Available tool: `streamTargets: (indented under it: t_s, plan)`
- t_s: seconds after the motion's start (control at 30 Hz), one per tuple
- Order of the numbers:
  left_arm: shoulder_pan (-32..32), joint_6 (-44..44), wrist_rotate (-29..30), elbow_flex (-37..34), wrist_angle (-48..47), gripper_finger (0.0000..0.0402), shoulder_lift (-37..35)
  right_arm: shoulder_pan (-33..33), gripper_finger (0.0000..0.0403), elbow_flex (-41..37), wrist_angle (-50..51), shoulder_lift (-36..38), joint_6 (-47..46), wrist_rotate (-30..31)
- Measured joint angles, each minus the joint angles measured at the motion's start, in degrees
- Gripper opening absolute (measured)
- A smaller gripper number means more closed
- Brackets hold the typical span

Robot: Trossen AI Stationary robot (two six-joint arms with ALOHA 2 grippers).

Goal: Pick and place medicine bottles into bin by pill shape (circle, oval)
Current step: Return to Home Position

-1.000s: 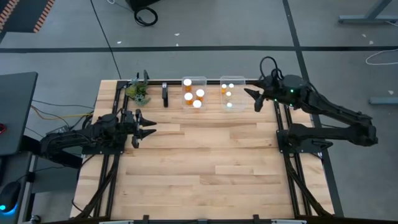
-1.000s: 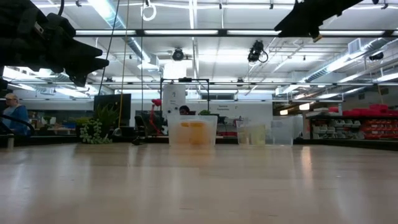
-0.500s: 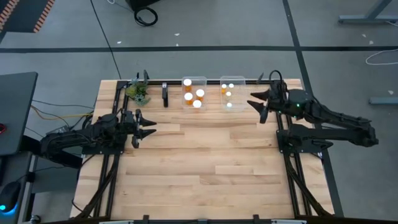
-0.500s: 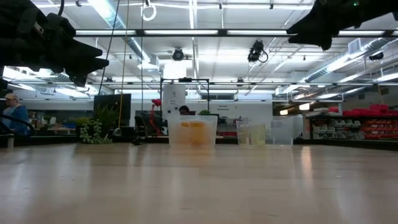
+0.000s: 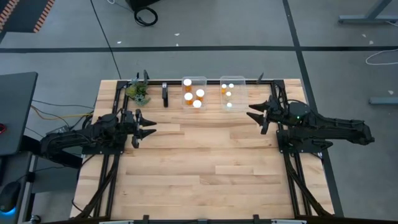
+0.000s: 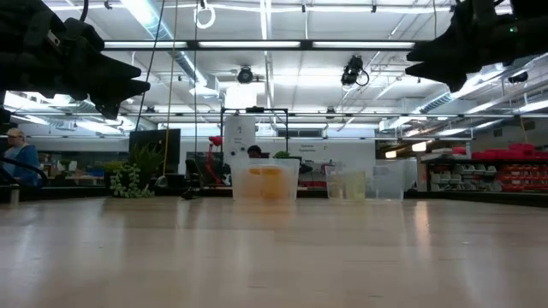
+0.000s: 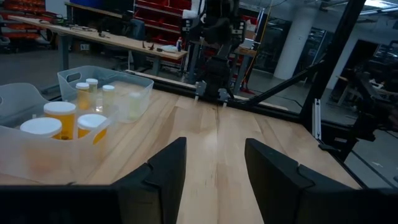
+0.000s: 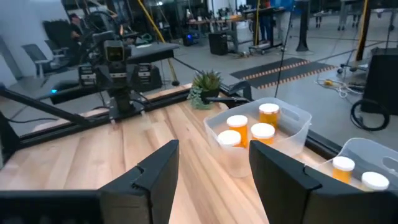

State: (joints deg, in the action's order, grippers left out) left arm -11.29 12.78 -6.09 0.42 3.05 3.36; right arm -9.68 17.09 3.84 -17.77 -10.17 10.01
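Right gripper [image 5: 255,117] hangs over the right side of the table [image 5: 205,168], near the right-hand bin [image 5: 232,77] but clear of it. Fingers are spread wide with nothing between them, and through the gap my wrist camera shows bare wood and the corner of a bin. Left gripper [image 5: 148,127] waits over the table's left side, parted and empty too.

Every bottle I can find sits inside a bin, at the far edge of the table, and I see none loose on the wood. So I judge the sorting done and this step to be the trip home, not another pick. Next move as I read it: fold my right arm in towards its base to mirror the left one. I should keep the open fingers well off the bin walls and carry nothing along.

Now the count. There are two clear plastic bins, side by side. The left-hand bin [image 5: 194,78] holds four wide medicine bottles [image 5: 197,104], orange with white caps. The right-hand one holds slim medicine bottles [image 5: 229,105]. I make it four white caps from above, though they're tiny and I can't swear to the fourth. One small potted plant [image 5: 138,92] stands off to the left of the bins.
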Motion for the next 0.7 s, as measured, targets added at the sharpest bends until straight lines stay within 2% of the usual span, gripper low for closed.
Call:
streamTargets:
  t_s: [0.13,0.3,0.47,0.57,0.7]
  plan:
    - [0.0,0.0,0.0,0.0,0.0,0.0172,0.0,1.9,0.0202,-3.0,-2.2,3.2,0.6,0.7]
    - [0.0,0.0,0.0,0.0,0.0,0.0172,0.0,3.8,0.0202,-8.8,-7.5,6.2,1.8,-1.7]
    - [0.0,0.0,0.0,0.0,0.0,0.0172,0.0,3.9,0.0199,-14.7,-15.3,7.5,2.2,-7.9]
    - [0.0,0.0,0.0,0.0,0.0,0.0172,0.0,4.0,0.0187,-15.9,-16.1,7.5,1.6,-11.8]
    - [0.0,0.0,0.0,0.0,0.0,0.0172,0.0,4.0,0.0162,-16.3,-16.2,7.5,0.2,-14.2]
